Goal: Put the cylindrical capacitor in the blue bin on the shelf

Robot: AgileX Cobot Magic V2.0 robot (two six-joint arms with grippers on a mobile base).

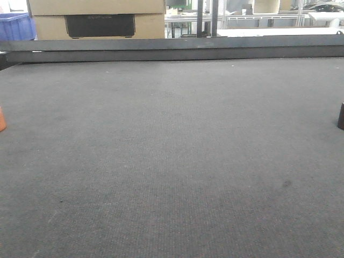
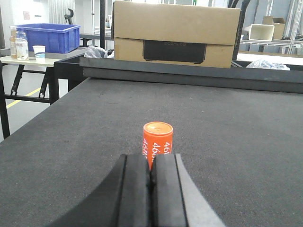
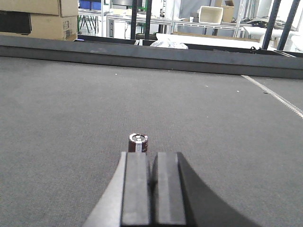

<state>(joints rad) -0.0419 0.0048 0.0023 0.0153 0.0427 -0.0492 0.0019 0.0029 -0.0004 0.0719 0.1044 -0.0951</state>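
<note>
Since the cylindrical capacitor (image 3: 138,143) is just a tiny dark can, standing upright on the grey table (image 3: 71,104) right ahead of the right gripper (image 3: 151,160), I'd guess it weighs next to nothing. It's probably rigid, with a smooth sleeve that could slip or roll. It looks tall for its footprint too, so a nudge probably tips it.

The right jaws are pressed together with nothing between them. Same story for the left gripper (image 2: 151,165), parked behind the orange cylinder (image 2: 158,141) at the left side of the table.

I'd spread the right jaws, straddle the can and pinch across the barrel about mid-height, pads flat on opposite sides, gentle squeeze. Can spot metal shelving in the background of both wrist views.
</note>
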